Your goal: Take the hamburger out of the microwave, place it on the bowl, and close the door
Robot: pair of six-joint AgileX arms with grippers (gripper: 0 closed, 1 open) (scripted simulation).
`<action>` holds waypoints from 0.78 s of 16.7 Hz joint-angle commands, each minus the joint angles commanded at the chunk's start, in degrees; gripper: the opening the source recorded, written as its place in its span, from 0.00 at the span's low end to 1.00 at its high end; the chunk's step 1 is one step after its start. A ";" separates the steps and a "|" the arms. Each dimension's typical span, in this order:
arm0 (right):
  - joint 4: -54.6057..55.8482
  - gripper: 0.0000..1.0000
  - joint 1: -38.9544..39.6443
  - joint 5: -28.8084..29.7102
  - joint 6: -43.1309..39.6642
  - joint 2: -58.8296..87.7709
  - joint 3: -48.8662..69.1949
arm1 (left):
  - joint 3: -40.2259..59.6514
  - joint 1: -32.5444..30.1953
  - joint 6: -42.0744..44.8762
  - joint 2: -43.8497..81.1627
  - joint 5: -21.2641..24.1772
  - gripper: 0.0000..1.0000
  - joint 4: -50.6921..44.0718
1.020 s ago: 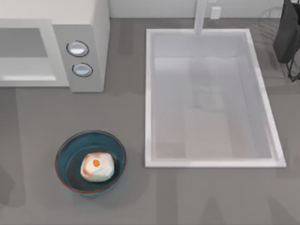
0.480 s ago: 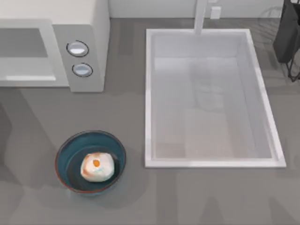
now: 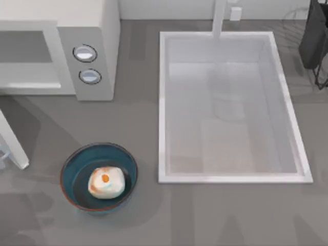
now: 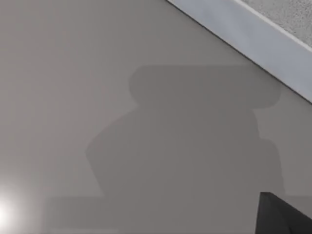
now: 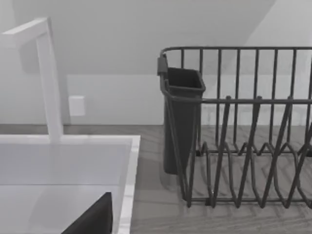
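White and grey make up most of this kitchen scene. The microwave (image 3: 87, 31) sits at the far left of the table (image 3: 138, 215), its grey cavity showing and nothing visible inside it. The door (image 3: 13, 141) stands open: from above it appears edge-on as a slim white bar at the table's left side, slanting out from the front of the microwave toward the near edge.

The hamburger (image 3: 106, 183), a small cream lump with an orange spot, already rests inside the bowl (image 3: 77, 166), a blue-teal dish with a reddish rim. The bowl stands on the near left of the table, in front of the microwave's dial panel and just to the right of the door's free end, without touching it. A white sink (image 3: 163, 102) with a faucet (image 3: 219, 18) takes up the right half, and a dark wire dish rack (image 5: 243, 126) stands beyond it.

A dark corner of the left gripper (image 4: 285, 217) faces a plain grey surface crossed by a white strip. The right gripper (image 5: 92, 219), also a dark corner, looks across the sink toward the rack. Whether either is spread or pressed together, I cannot tell.

By my judgement, closing the door is what remains. The door lies on the far left, so the left arm looks much the nearer. Its long edge points away from the microwave, so the push would have to drive its free end back toward the cavity, passing clear of the bowl.
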 joint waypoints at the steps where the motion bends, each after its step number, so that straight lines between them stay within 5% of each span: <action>1: 0.00 1.00 0.00 0.00 0.00 0.00 0.00 | -1.02 -1.04 -1.03 -1.05 -0.76 0.00 0.45; 8: 0.00 1.00 0.00 0.00 0.00 0.00 0.00 | -1.93 -3.45 -3.38 -2.12 -2.54 0.00 0.61; 13: 0.00 1.00 0.00 0.00 0.00 0.00 0.00 | -5.12 -17.29 -13.36 -7.17 -11.34 0.00 1.16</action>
